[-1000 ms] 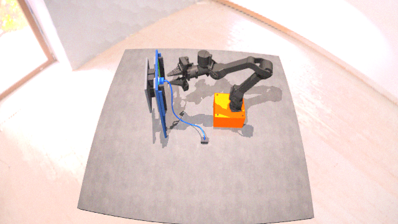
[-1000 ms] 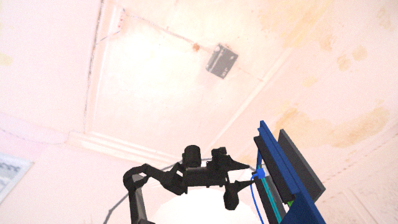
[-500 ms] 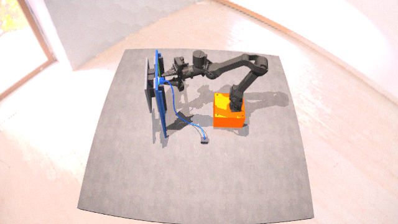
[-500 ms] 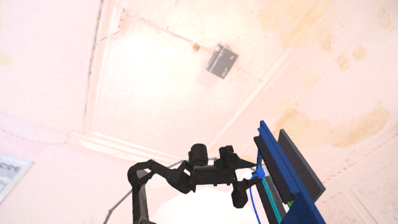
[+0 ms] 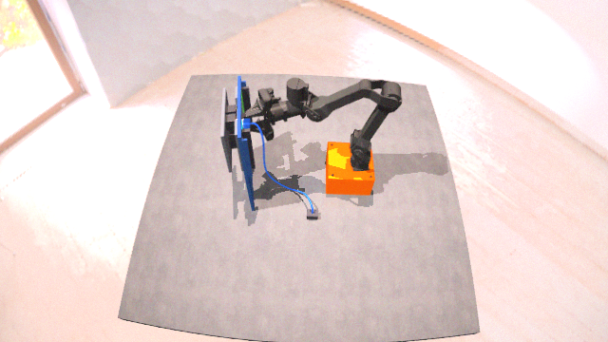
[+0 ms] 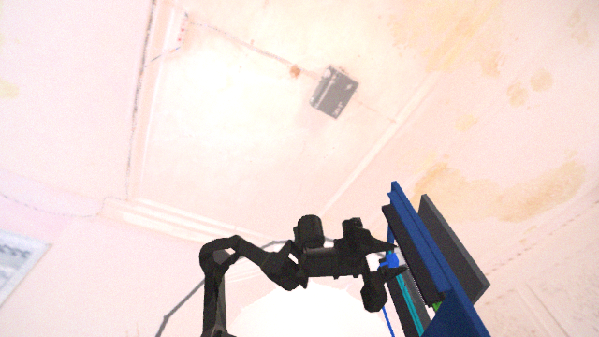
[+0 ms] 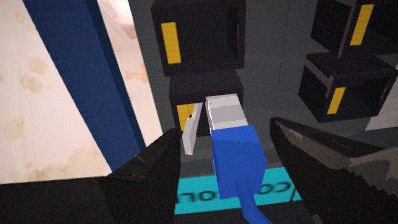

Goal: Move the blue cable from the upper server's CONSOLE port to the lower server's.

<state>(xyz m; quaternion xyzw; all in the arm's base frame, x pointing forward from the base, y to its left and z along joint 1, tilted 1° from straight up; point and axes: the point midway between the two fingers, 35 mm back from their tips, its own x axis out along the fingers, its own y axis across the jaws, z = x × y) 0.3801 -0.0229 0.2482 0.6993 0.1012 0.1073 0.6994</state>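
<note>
Beneath the orange base, grey tabletop (image 5: 304, 266).

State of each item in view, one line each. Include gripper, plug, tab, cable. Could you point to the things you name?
gripper (image 6: 395, 258) (image 7: 224, 131): open, fingers on either side of the plug, gap visible on each side
blue plug (image 6: 391, 260) (image 7: 239, 160): at a port, not gripped; how deep it sits, cannot tell
plug's tab (image 7: 190, 136): angled away from the plug body, not squeezed
blue cable (image 5: 264, 159) (image 7: 248, 204): attached to the plug, hanging in a slack curve
</note>
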